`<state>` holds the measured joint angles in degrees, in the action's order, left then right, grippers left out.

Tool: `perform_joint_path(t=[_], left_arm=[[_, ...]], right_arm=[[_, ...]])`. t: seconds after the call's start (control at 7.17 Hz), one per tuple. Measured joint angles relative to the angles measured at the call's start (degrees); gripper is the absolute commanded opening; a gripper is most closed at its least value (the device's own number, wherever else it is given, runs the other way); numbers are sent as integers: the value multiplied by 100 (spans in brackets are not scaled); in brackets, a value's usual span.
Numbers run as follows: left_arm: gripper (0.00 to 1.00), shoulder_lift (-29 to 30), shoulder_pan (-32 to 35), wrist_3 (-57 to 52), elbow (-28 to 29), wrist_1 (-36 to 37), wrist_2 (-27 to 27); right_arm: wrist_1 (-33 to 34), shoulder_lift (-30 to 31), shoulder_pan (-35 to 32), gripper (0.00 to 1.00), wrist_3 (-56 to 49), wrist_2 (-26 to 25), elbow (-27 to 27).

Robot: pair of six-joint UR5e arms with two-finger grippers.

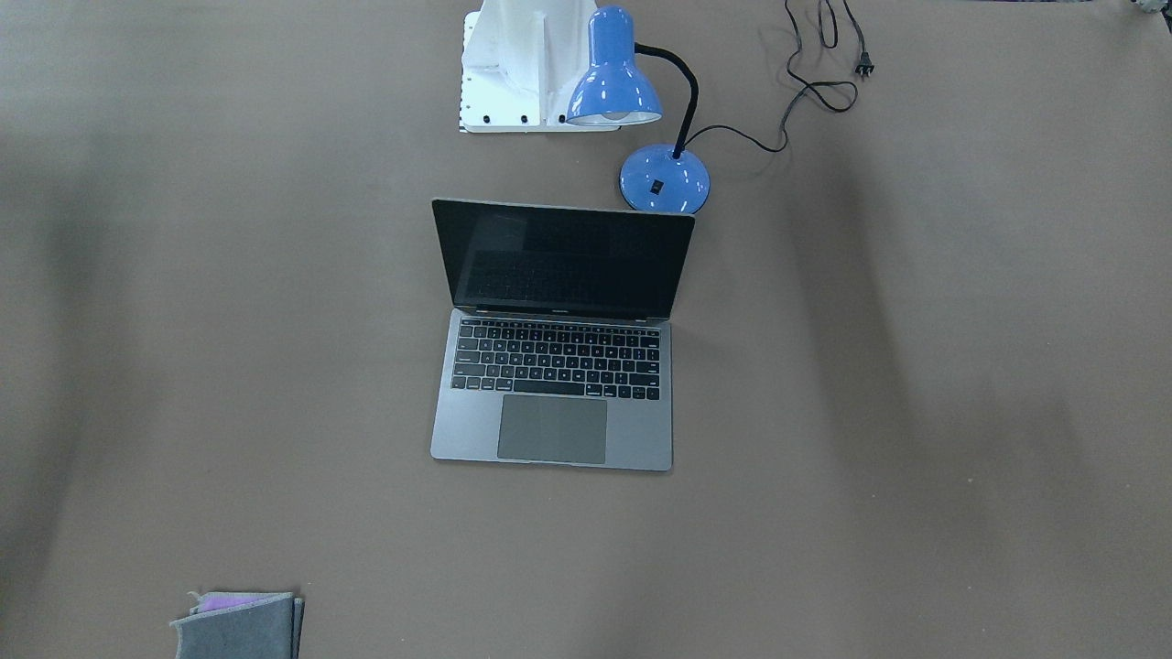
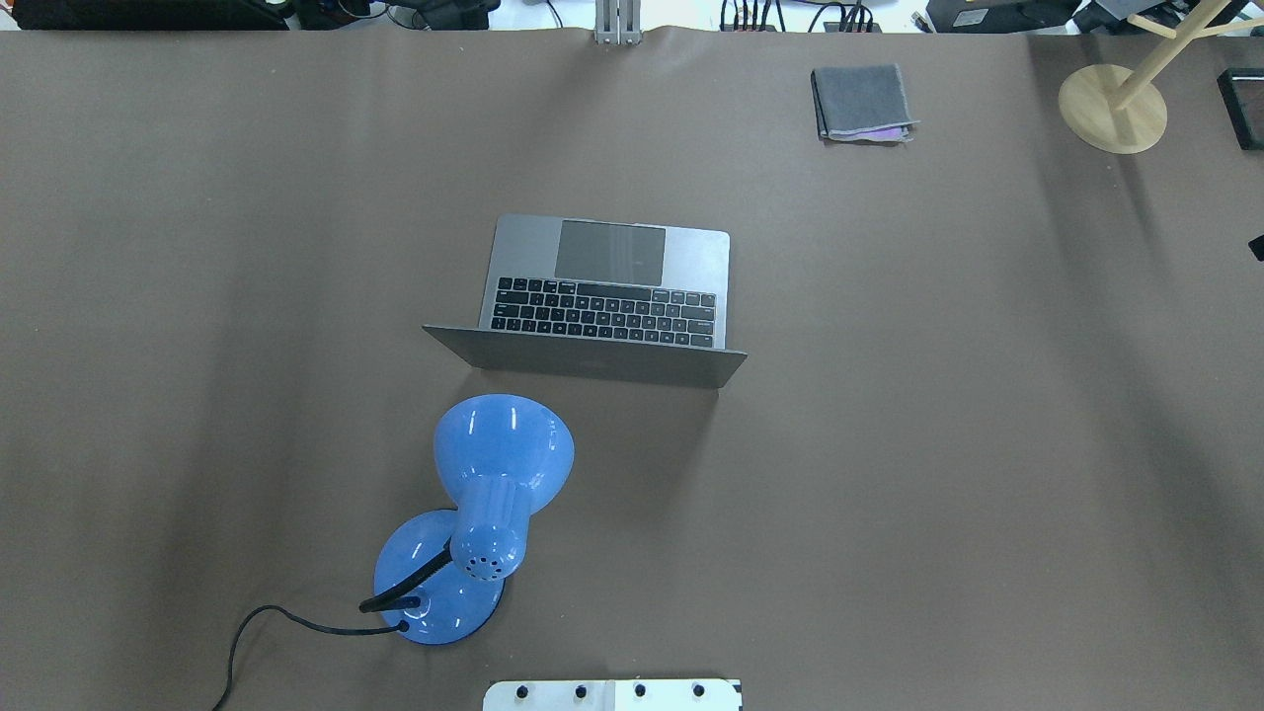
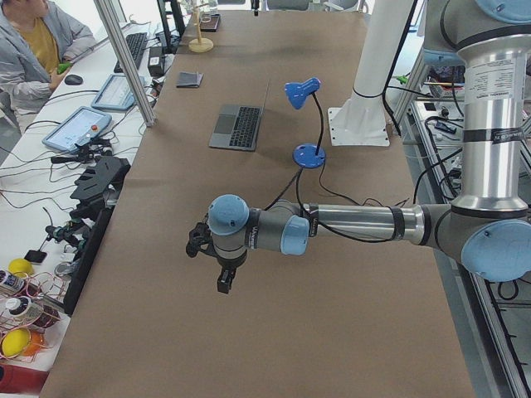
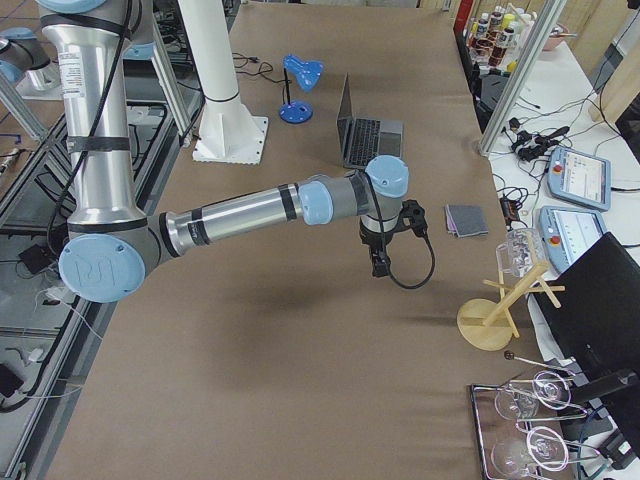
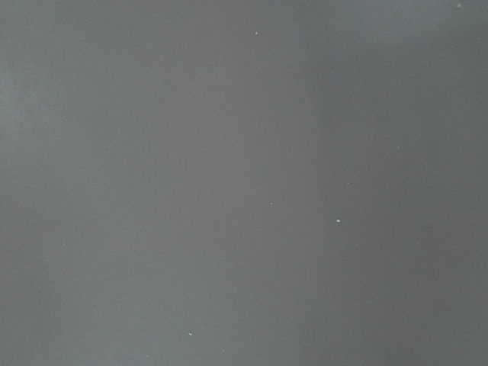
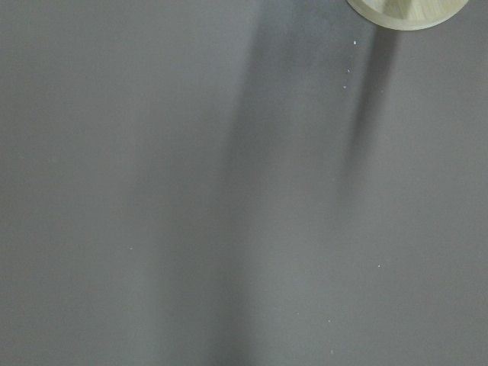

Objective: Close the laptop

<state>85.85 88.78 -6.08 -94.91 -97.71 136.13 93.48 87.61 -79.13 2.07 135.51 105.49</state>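
The laptop [image 1: 554, 403] stands open in the middle of the brown table, with its black screen upright and its keyboard and trackpad facing away from the robot base. It also shows in the overhead view [image 2: 612, 286], the left side view [image 3: 238, 126] and the right side view [image 4: 368, 135]. My left gripper [image 3: 224, 280] hangs over bare table far from the laptop, toward the table's left end. My right gripper [image 4: 381, 265] hangs over bare table toward the right end. Both show only in the side views, so I cannot tell if they are open or shut. The left wrist view shows only table.
A blue desk lamp [image 2: 494, 494] with a black cord stands between the robot base and the laptop's lid. A folded grey cloth [image 2: 862, 102] lies at the far side. A wooden stand [image 2: 1113, 107] is at the far right corner, with its base edge in the right wrist view [image 6: 408, 11].
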Motion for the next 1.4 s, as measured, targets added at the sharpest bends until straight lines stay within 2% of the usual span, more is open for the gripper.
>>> perform_joint_path(t=[0.14,0.42,0.56,0.7,0.84,0.98,1.12,1.4], left_arm=[[98,1,0,-5,-12,-22,-10],[97,3,-21,124,-33,-119,5],[88,7,-93,335,-73,-225,18],[60,9,-306,793,-192,-414,26],[14,20,-685,1611,-465,-623,26],[0,57,-1128,2613,-842,-746,24],[0,161,-1568,3602,-1199,-794,30],[0,680,-2438,5389,-1640,-811,38]], right_arm=[[1,9,193,84,357,28,289],[-4,-3,1043,56,2136,45,1299],[-5,-108,1541,49,3208,38,1758],[-4,-394,2035,43,4247,-18,2041],[0,-802,2557,32,5154,-217,2176],[2,-1167,3062,15,5806,-510,2228],[3,-1458,3524,0,6317,-805,2240],[1,-1958,4331,0,7111,-1464,2163]])
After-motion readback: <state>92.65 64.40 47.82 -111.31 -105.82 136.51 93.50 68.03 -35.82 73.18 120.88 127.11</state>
